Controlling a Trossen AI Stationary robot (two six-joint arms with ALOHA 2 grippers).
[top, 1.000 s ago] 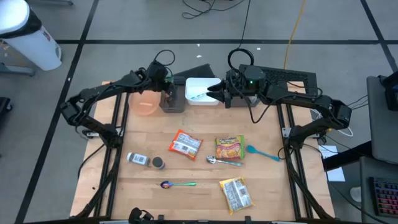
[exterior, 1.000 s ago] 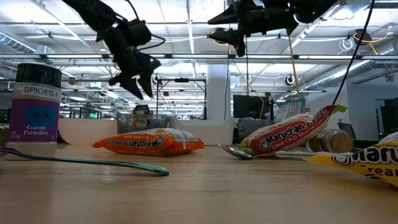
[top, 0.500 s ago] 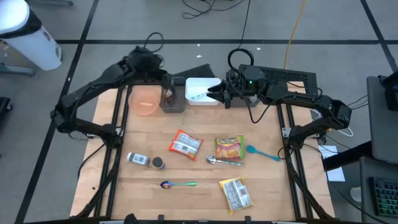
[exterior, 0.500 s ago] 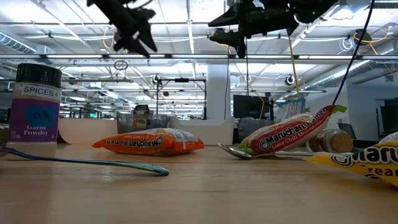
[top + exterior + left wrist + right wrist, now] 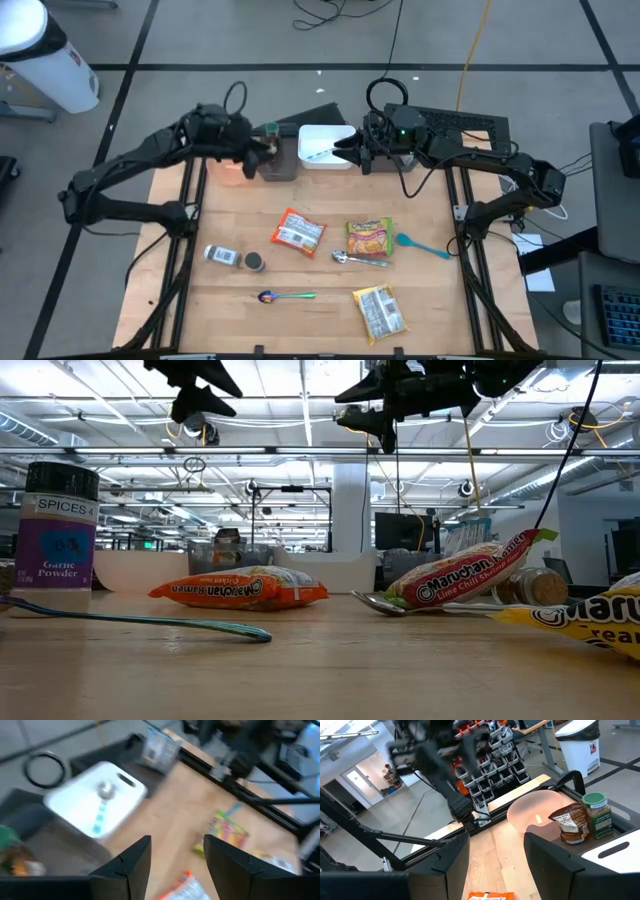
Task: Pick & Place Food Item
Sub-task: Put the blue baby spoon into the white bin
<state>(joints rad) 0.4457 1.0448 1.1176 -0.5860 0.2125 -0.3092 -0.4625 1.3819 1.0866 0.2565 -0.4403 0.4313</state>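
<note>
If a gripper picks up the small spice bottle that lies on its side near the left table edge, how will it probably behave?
The spice bottle lies on its side, so a push may well make it roll. It looks rigid, so it should keep its shape when squeezed. Its smooth round body could slip between the fingers unless gripped squarely.

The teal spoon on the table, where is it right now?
In the high view, the teal spoon lies on the table's right side, just right of the Maruchan ramen packet.

Bare wood between ramen packets (image 5: 298, 231) and back bins (image 5: 326, 146)
</note>
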